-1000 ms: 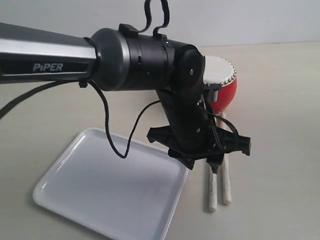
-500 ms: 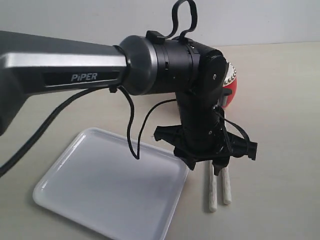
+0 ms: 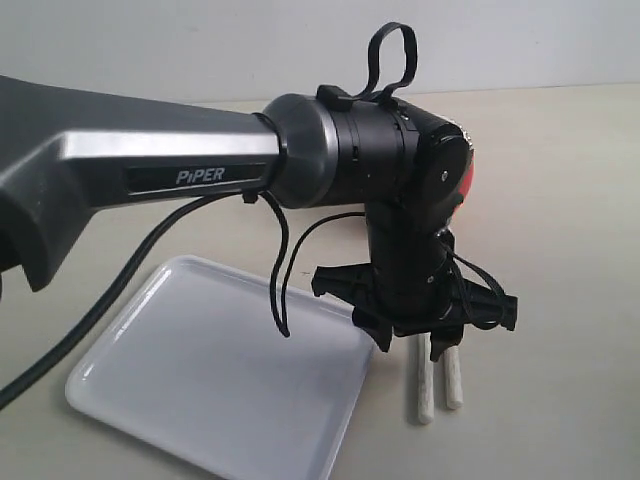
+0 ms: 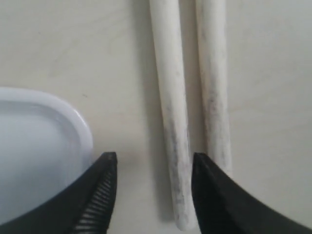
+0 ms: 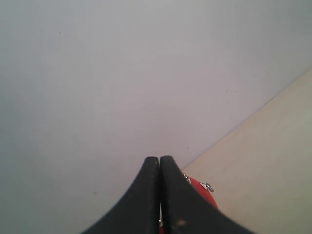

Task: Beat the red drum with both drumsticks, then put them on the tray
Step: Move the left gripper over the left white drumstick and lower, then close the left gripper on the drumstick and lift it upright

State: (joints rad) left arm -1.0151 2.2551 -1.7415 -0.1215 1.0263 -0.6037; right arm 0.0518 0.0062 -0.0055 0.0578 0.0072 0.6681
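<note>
Two pale drumsticks lie side by side on the table, just right of the white tray. My left gripper hangs open low over their near ends. In the left wrist view one drumstick lies between the fingers, close to one of them. The other drumstick runs past the outside of that finger, and the tray's corner sits by the opposite finger. The left arm hides most of the red drum. My right gripper is shut and empty, with the drum just beyond it.
The thick black left arm and its dangling cable cross above the tray. A pale wall fills most of the right wrist view, beside a strip of beige table.
The left arm has pushed further right and lower over the drumsticks' near ends, covering more of the drum. The sticks and tray have not moved.
</note>
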